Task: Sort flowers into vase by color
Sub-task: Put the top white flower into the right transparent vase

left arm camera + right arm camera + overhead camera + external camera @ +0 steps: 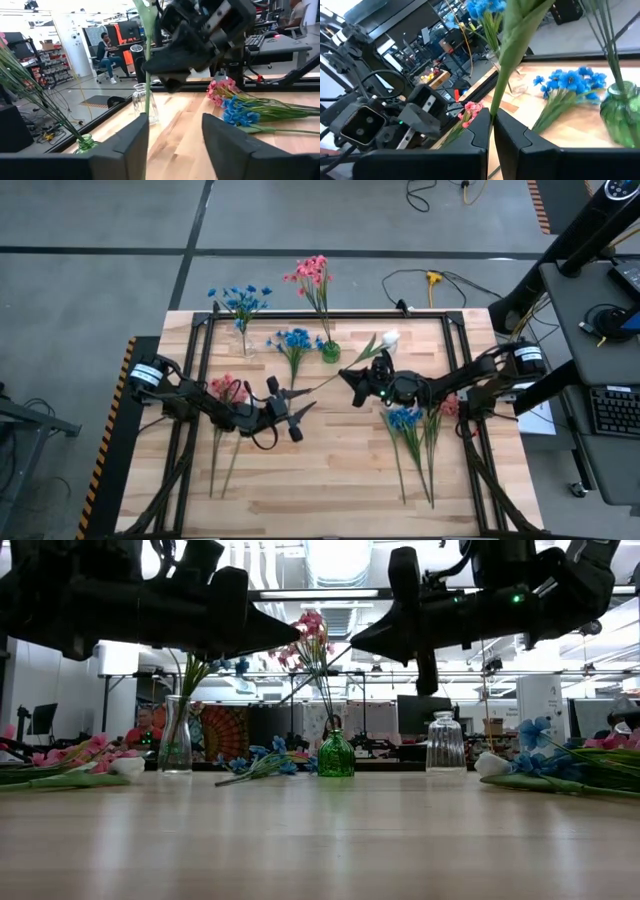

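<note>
A white-budded flower (pixel 389 338) on a long green stem hangs slanted above the table's middle, and my right gripper (pixel 352 385) is shut on that stem. My left gripper (pixel 298 408) is open at the stem's lower end (pixel 146 75), which runs close along one finger (pixel 132 137). Blue flowers stand in a clear vase (pixel 243 340). Pink ones stand in a green vase (pixel 330 352). An empty clear vase (pixel 445 742) stands under the right arm. My right gripper pinches the white flower's green stem (pixel 493 107) between its two fingers, partway along its length. The fingers come level from the table's right and lie across the stem. The flower is lifted clear and tilted, its bud toward the far right. My left gripper's finger (pixel 132 137) is beside the stem; whether it touches, I cannot tell.
Loose blue flowers (pixel 295 340) lie between the two far vases. Pink flowers (pixel 228 388) lie under the left arm. A blue bunch (pixel 405 420) and pink ones (pixel 448 405) lie at the right. The near half of the wooden table (pixel 330 490) is bare but for flower stems.
</note>
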Controlling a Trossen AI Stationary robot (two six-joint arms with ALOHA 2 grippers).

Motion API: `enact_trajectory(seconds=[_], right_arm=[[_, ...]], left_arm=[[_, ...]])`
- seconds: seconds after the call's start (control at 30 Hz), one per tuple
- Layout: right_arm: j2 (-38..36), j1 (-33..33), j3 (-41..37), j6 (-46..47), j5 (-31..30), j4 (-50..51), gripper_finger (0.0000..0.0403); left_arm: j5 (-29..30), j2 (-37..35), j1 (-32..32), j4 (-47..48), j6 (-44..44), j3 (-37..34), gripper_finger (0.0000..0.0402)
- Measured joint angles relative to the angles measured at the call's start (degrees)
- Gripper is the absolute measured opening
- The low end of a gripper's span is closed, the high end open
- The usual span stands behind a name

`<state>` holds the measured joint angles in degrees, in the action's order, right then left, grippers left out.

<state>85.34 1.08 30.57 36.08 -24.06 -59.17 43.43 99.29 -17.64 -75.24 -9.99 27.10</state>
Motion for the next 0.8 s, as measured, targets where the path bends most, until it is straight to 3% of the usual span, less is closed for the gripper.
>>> enact_trajectory(seconds=[0.1, 0.17, 0.3, 0.4, 0.53, 0.8], right_arm=[[-3.9, -0.6, 1.1, -1.2, 0.0, 8.1, 0.0012], [-7.5, -1.5, 3.8, -2.1, 0.0, 20.8, 0.0012], [-13.2, -3.8, 13.2, -4.7, 0.0, 50.6, 0.0012], [-15.4, -5.2, 20.5, -9.3, -0.3, 65.8, 0.0012], [-16.9, -7.4, 27.2, -15.6, -3.1, 77.0, 0.0012], [-20.0, -14.5, 31.9, -19.7, -3.5, 88.2, 0.0012]], left_arm=[[-1.3, -0.3, -0.1, 0.6, 0.6, -0.3, 0.0190], [-4.4, -1.4, -0.1, 1.9, 2.1, -0.3, 0.0194], [-15.8, -5.6, 0.4, 6.6, 4.8, -0.4, 0.0189], [-26.6, -10.6, 1.3, 12.6, 6.0, -0.4, 0.0182], [-34.1, -18.7, 2.0, 23.3, 6.7, -0.4, 0.0173], [-33.3, -37.7, 2.0, 46.3, 6.3, -0.3, 0.0170]])
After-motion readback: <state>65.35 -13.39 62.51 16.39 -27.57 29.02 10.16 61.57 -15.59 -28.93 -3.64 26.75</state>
